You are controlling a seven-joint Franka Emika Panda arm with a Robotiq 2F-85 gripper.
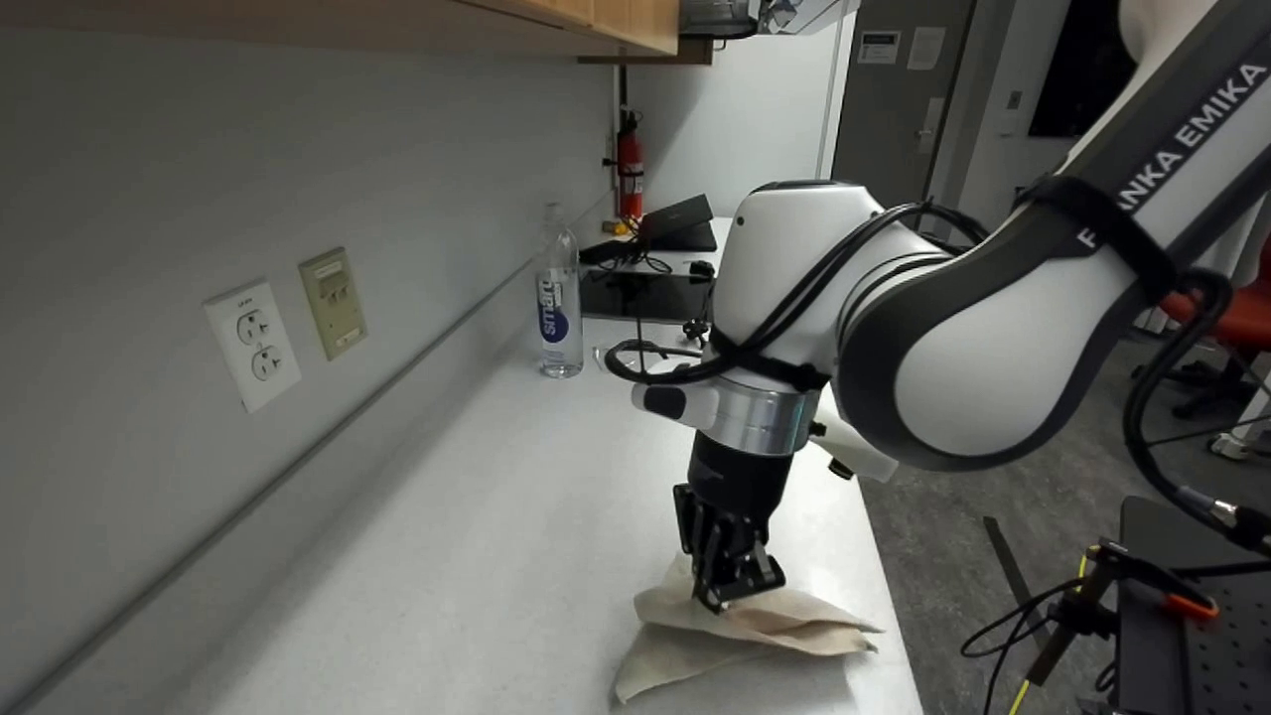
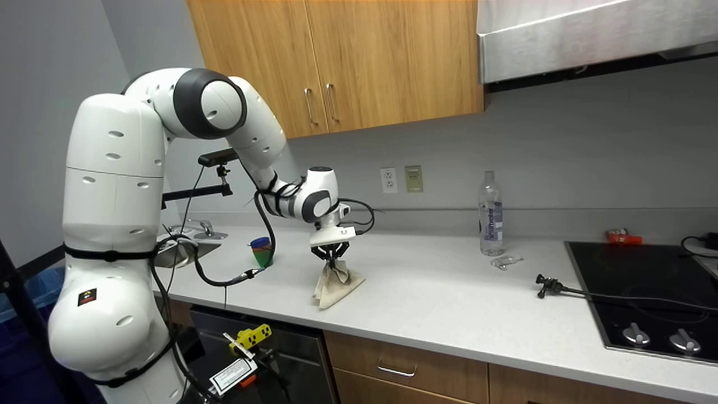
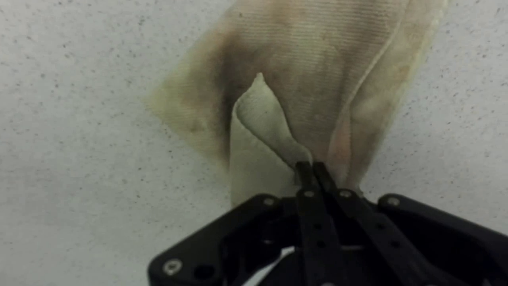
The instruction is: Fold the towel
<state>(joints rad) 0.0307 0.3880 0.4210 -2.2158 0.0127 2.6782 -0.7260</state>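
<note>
The towel [image 1: 745, 624] is beige and bunched on the white counter, with several folds and loose corners. It also shows in an exterior view [image 2: 336, 289] as a small tent shape, pulled up at its top. My gripper [image 1: 717, 600] points down at the top of the towel; it also shows in an exterior view [image 2: 332, 264]. In the wrist view the fingers [image 3: 311, 166] are shut with towel cloth [image 3: 301, 67] pinched between them. A pale folded flap lies left of the fingertips and a creased edge lies to their right. The cloth beyond the fingers is visible.
The counter [image 2: 426, 297] runs along a wall. A clear water bottle [image 2: 491, 221] stands near the wall, with a small clear plastic item [image 2: 505, 261] beside it. A coloured cup [image 2: 262, 252] stands near the sink [image 2: 168, 258]. A black cooktop [image 2: 662, 320] and a cabled clamp [image 2: 549, 285] lie farther along.
</note>
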